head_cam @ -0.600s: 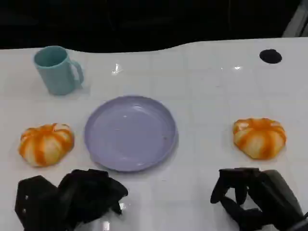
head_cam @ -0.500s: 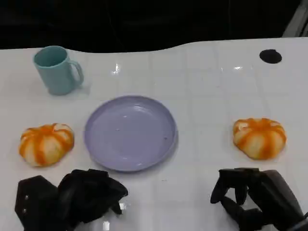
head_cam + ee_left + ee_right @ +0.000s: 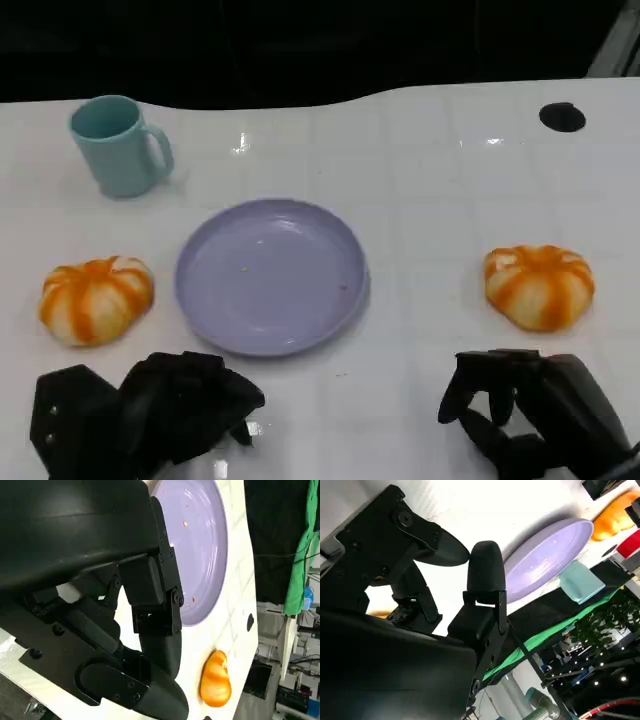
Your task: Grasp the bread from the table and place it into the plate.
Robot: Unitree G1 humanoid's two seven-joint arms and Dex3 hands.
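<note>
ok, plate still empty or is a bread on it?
Empty. The lavender plate holds only a few crumbs; both orange-striped breads sit on the table beside it, left one, right one.

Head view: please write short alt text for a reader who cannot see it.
A round lavender plate sits mid-table between two orange-and-white striped bread buns, one at each side. A teal mug stands far left. Both black hands, left and right, hold nothing.

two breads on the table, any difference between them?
The left bread lies beside the plate, near the left hand; the right bread lies farther from the plate, near the right hand. Both are round, orange-and-white striped, untouched.
</note>
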